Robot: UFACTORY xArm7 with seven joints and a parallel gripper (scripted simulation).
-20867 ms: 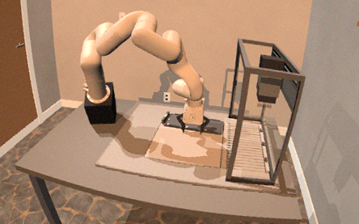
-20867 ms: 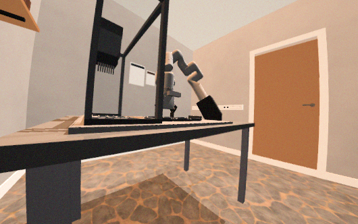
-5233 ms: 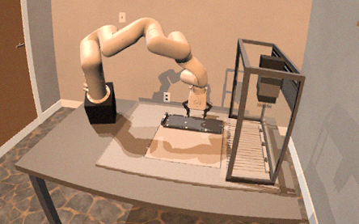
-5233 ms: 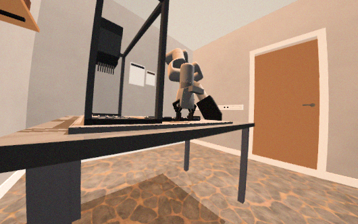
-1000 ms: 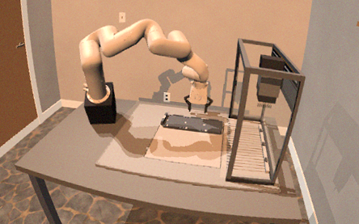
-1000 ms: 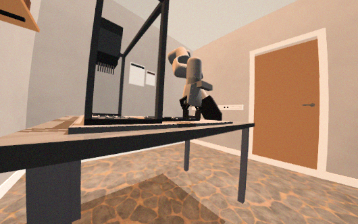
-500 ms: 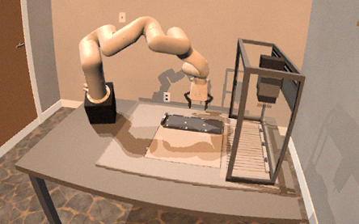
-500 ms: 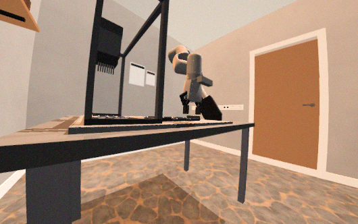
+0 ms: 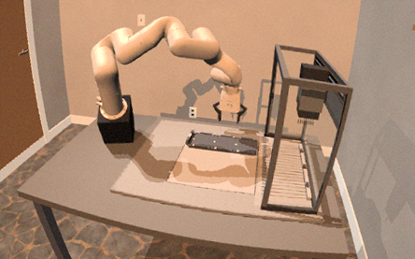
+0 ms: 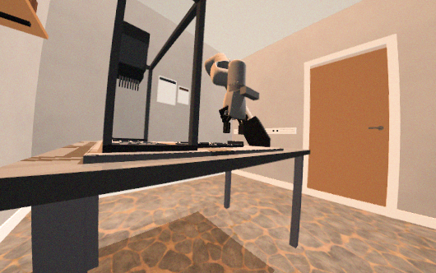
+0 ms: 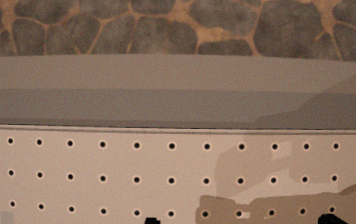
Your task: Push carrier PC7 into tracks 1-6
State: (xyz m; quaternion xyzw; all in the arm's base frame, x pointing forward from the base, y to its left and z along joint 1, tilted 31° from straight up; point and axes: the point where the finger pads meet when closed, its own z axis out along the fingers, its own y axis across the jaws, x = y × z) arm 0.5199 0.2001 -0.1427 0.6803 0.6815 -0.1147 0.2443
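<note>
Carrier PC7 is a long, flat, dark carrier. It lies flat on the deck, its handle end toward the arm's base and its far end just in front of the loading rails, at their far-wall side. My gripper is open and empty. It hangs above the bare deck beside the carrier, on its far-wall side, clear of it, fingers pointing down. The carrier is out of the wrist view. The track number tiles are too small to read, and I cannot make out a lit lamp.
A dark frame stands around the rails. A dark head with thin pins hangs inside it, high above the rails. A pale panel lies beside the carrier. The wrist view shows a deck with rows of holes.
</note>
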